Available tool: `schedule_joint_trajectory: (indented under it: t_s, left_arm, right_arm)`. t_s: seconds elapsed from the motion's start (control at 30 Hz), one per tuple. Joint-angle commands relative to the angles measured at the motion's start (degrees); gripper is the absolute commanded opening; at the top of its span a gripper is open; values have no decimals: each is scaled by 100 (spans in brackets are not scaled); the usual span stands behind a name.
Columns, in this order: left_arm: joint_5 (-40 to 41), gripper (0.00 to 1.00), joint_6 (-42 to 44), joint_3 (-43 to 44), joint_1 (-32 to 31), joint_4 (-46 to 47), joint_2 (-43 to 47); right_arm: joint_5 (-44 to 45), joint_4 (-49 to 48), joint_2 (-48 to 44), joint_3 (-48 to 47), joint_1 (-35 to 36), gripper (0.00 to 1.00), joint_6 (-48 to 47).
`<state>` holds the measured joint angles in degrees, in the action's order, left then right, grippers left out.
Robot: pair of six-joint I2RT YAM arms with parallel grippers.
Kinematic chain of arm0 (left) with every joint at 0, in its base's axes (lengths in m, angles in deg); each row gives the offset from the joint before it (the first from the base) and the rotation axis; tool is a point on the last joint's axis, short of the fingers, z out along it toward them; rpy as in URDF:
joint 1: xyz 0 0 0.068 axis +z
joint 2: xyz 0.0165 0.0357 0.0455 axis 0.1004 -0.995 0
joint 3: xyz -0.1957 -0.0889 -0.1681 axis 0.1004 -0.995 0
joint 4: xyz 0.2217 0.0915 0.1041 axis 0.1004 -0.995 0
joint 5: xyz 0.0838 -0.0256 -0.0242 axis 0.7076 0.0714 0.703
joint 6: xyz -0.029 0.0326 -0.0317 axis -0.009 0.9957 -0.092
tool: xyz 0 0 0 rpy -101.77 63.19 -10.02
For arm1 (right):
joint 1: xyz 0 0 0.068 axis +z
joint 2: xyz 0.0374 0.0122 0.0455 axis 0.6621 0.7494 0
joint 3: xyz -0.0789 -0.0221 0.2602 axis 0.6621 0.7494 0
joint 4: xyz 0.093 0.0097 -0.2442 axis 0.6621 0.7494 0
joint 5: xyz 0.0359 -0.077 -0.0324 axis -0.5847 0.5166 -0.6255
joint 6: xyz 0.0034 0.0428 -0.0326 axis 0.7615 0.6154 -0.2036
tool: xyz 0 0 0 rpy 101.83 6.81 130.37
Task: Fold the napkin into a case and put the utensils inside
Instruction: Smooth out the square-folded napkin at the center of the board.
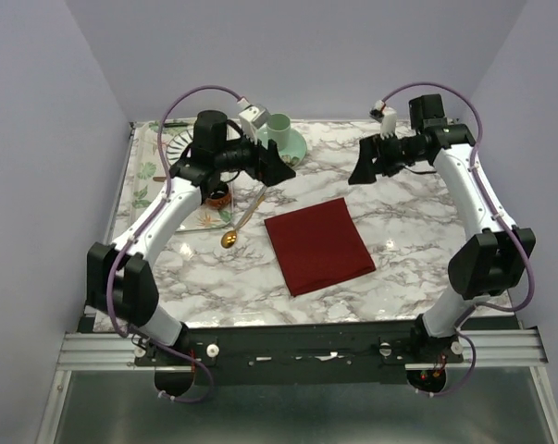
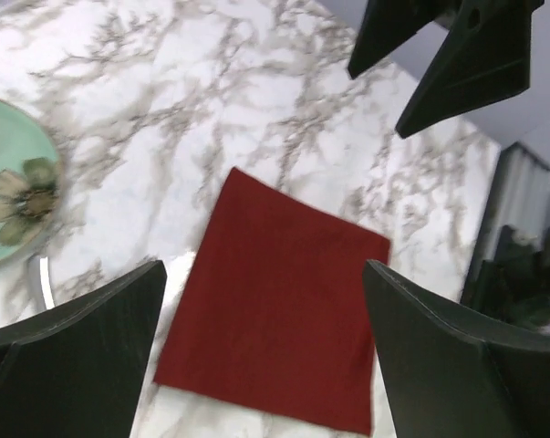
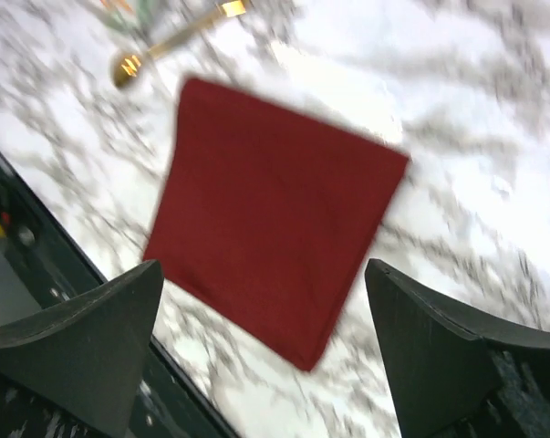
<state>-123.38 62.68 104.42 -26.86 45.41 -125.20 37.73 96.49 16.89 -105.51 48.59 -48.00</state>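
Observation:
The dark red napkin [image 1: 318, 245] lies flat on the marble table as a folded, nearly square rectangle, also in the left wrist view [image 2: 275, 310] and the right wrist view [image 3: 270, 201]. Of the utensils, a gold spoon [image 1: 230, 238] lies just left of the cloth, bowl toward the front [image 3: 124, 64]. My left gripper [image 1: 283, 166] hovers open above the table behind the napkin's far left corner, empty [image 2: 264, 265]. My right gripper [image 1: 360, 171] hangs open and empty behind the far right corner [image 3: 263, 265]. Neither touches the cloth.
A mint green plate [image 1: 292, 146] carrying a cup stands at the back, its rim showing in the left wrist view [image 2: 5, 146]. A striped plate [image 1: 179, 143] and a small dark bowl [image 1: 218, 194] sit on a glass tray [image 1: 144, 171] at the left.

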Motion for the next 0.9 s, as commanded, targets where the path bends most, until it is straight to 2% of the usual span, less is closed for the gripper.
schedule_joint_trajectory:
  t_s: [0.0,0.13,0.17,0.3,0.53,0.87]
  left_arm:
    - [-1085,99,-1875,791,-25,912,-1301]
    - [-1113,99,-2869,354,-253,1971,-1760]
    - [-1113,99,-3045,127,-271,2184,-1900]
    - [-1148,99,-3854,-367,-298,2967,-2226]
    - [-1200,99,-4320,-824,-298,3627,-2770]
    - [-1130,99,-4435,-790,-272,3733,-3561]
  right_arm:
    - [-1320,-1266,510,-439,182,100,1495]
    - [-1769,-1713,1266,-460,455,100,2557]
    - [-1857,-2071,1503,-380,534,100,2744]
    - [-1919,-2531,1987,-81,649,100,3211]
    - [-2033,-3200,2541,490,675,100,3853]
    - [-1928,-3262,3270,473,631,100,3854]
